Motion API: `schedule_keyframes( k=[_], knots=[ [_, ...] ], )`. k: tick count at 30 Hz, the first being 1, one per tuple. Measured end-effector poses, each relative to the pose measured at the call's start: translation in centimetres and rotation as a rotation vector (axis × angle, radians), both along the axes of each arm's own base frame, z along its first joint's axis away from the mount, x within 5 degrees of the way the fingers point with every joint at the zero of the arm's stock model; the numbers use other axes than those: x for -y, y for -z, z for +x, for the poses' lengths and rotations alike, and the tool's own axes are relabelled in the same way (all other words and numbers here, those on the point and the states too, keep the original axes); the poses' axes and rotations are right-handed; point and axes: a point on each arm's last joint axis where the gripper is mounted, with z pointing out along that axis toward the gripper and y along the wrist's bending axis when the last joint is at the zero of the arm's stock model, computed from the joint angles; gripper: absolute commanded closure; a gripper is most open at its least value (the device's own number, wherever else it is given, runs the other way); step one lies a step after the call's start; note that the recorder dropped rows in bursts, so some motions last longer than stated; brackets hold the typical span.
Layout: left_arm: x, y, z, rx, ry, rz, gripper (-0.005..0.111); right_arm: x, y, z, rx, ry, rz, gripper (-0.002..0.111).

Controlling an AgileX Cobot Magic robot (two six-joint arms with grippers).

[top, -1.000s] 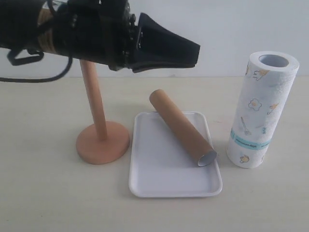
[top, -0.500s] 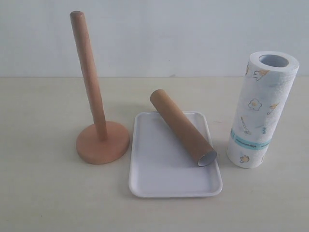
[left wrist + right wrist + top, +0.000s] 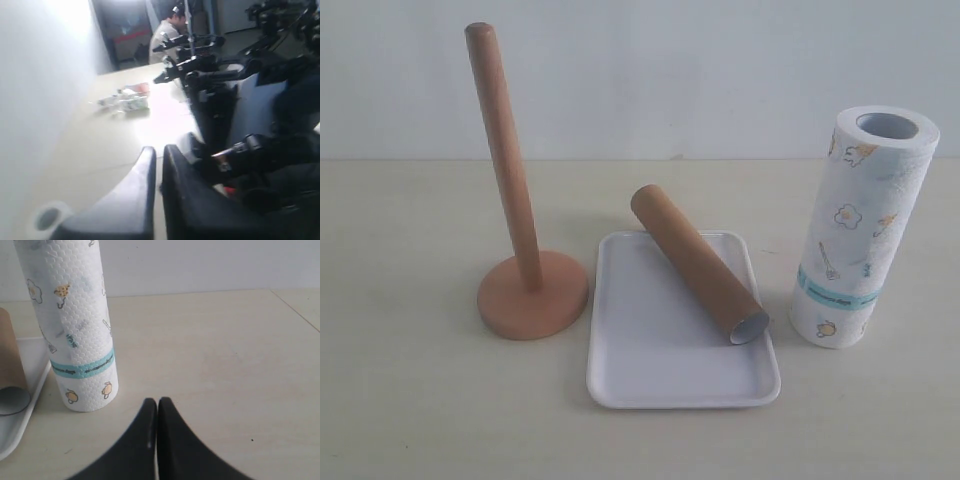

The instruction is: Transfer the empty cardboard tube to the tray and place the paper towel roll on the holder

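Observation:
The brown cardboard tube point(image 3: 695, 262) lies slantwise in the white tray point(image 3: 650, 350), its far end resting over the tray's back rim. The wooden holder point(image 3: 525, 290) stands bare to the tray's left. On the tray's right the paper towel roll point(image 3: 860, 230) stands upright on the table. No gripper shows in the exterior view. My right gripper point(image 3: 157, 402) is shut and empty, low over the table beside the roll point(image 3: 75, 325), apart from it; the tube's end point(image 3: 11, 390) and the tray's corner point(image 3: 20, 432) show there too. My left gripper point(image 3: 159, 150) is shut, holding nothing, and faces away towards the room.
A pale wall runs behind the table. In the left wrist view, other robot arms point(image 3: 210, 65), a seated person point(image 3: 167, 30) and a small packet point(image 3: 127, 100) on the table show in the distance, with the roll's top point(image 3: 48, 219) at the picture's edge.
The left arm, which crossed the upper left of the exterior view a second ago, has left that view. The tube, tray, roll and holder have not moved.

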Motion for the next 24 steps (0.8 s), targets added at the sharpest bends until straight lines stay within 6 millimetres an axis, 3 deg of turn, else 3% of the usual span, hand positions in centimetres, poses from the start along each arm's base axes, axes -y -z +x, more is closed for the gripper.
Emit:
schedule_keyframes(
  k=[4, 9, 13, 16, 20, 24],
  knots=[
    [-1.4, -1.2, 0.3, 0.276, -0.203, -0.055, 0.103, 0.0, 0.0, 0.0, 0.0, 0.0, 0.0, 0.108],
    [-4.4, -0.8, 1.3, 0.315, -0.643, -0.124, 0.103, 0.0, 0.0, 0.0, 0.0, 0.0, 0.0, 0.108],
    [-8.1, 1.7, 1.4, 0.22, -1.024, -0.196, 0.103, 0.0, 0.0, 0.0, 0.0, 0.0, 0.0, 0.108],
    [-10.4, 4.7, 0.1, 0.146, -1.212, -0.25, 0.103, 0.0, 0.0, 0.0, 0.0, 0.0, 0.0, 0.108],
    [-12.3, 8.4, -2.5, 0.083, -1.33, -0.316, 0.103, 0.0, 0.0, 0.0, 0.0, 0.0, 0.0, 0.108],
    [-13.1, 11.3, -5.0, -0.005, -1.336, -0.432, 0.103, 0.0, 0.0, 0.0, 0.0, 0.0, 0.0, 0.108]
  ],
)
